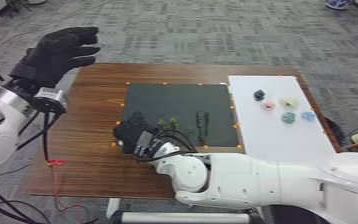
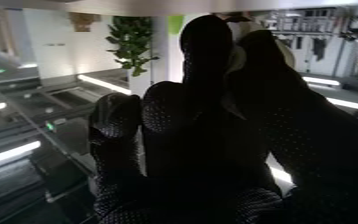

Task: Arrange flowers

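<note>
Fingers of the left hand (image 1: 58,54) spread in a loose bend, raised by the far left corner of the worktop (image 1: 88,112). Reaching across the near edge from the right, the right hand (image 1: 135,129) is low at the dark mat's left edge; its grip I cannot tell. Green stems (image 1: 173,123) lie just beside it, small coloured pieces (image 1: 288,118) toward the right edge.
</note>
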`<action>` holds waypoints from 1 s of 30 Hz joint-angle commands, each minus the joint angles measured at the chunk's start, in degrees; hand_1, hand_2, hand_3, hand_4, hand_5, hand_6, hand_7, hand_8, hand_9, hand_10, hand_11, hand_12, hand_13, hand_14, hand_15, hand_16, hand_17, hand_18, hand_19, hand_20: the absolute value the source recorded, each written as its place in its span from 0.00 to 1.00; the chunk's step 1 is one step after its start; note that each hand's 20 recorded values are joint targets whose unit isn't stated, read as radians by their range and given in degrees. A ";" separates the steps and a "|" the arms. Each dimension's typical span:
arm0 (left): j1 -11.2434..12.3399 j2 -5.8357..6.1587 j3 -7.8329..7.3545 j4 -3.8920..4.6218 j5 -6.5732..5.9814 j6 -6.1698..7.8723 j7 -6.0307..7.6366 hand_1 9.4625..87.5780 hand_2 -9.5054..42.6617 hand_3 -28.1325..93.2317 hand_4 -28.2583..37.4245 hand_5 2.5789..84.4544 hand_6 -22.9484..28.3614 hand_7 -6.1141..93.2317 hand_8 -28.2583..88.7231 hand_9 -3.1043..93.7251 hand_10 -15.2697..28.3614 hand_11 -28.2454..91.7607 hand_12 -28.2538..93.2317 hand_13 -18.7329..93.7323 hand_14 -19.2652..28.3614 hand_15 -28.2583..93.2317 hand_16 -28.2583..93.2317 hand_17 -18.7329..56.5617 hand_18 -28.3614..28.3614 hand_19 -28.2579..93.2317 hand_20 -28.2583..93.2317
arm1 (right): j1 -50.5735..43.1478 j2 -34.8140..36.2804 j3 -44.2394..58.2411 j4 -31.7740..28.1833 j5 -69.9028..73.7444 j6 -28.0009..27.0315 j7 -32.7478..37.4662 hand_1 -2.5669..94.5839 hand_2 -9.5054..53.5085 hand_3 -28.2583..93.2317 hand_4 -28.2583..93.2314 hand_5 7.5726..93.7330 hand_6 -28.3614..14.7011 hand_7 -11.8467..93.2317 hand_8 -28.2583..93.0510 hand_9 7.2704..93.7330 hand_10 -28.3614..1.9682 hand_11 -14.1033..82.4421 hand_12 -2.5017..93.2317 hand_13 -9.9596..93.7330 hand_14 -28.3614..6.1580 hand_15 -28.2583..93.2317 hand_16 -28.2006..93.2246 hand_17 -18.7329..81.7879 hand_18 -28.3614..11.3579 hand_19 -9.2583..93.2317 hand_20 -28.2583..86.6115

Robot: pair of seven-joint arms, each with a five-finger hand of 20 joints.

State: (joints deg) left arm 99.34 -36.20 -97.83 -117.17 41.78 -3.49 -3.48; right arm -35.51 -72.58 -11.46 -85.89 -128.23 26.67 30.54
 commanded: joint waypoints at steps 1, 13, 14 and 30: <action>-3.10 -0.84 2.22 0.73 -0.15 -1.50 -0.55 0.19 0.13 0.80 0.03 0.31 0.50 0.27 0.16 0.24 0.59 0.45 0.40 0.26 0.69 0.63 0.20 0.12 0.85 0.56 0.33 | 3.25 -3.62 -0.10 1.29 -1.72 3.72 5.02 0.53 0.00 0.93 0.01 0.86 0.78 0.41 0.19 0.88 0.76 0.37 0.62 0.71 0.61 0.82 0.65 0.51 0.21 0.93 0.75; -7.04 -1.32 6.19 2.21 -0.07 -3.26 -1.39 0.19 0.13 0.80 0.03 0.31 0.50 0.27 0.16 0.24 0.59 0.45 0.40 0.26 0.68 0.63 0.20 0.12 0.85 0.57 0.33 | 1.26 -6.28 0.09 5.63 -3.14 3.39 8.71 0.53 0.00 0.92 0.00 0.87 0.80 0.39 0.19 0.85 0.75 0.40 0.64 0.70 0.59 0.84 0.65 0.51 0.20 0.93 0.76; -6.98 -1.33 6.19 2.21 -0.02 -3.27 -1.40 0.19 0.13 0.80 0.03 0.31 0.50 0.27 0.16 0.24 0.59 0.45 0.40 0.26 0.68 0.63 0.20 0.12 0.85 0.57 0.33 | 1.44 -6.32 -0.12 5.66 -2.68 3.43 8.85 0.53 0.00 0.92 0.00 0.86 0.80 0.39 0.19 0.85 0.75 0.40 0.65 0.70 0.59 0.84 0.65 0.51 0.20 0.93 0.76; -6.87 -1.99 6.72 2.49 -0.12 -3.65 -1.50 0.19 0.13 0.80 0.03 0.31 0.50 0.27 0.16 0.24 0.59 0.45 0.40 0.26 0.69 0.63 0.20 0.12 0.85 0.56 0.33 | -0.92 -5.49 3.38 3.85 -2.68 -1.38 8.88 0.43 0.00 0.89 0.00 0.68 0.73 0.34 0.15 0.68 0.68 0.53 0.53 0.65 0.51 0.88 0.62 0.48 0.20 0.92 0.77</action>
State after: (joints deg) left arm 92.74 -37.39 -91.43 -114.99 41.79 -6.35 -4.56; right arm -36.08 -77.89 -9.32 -81.47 -130.12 26.41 38.56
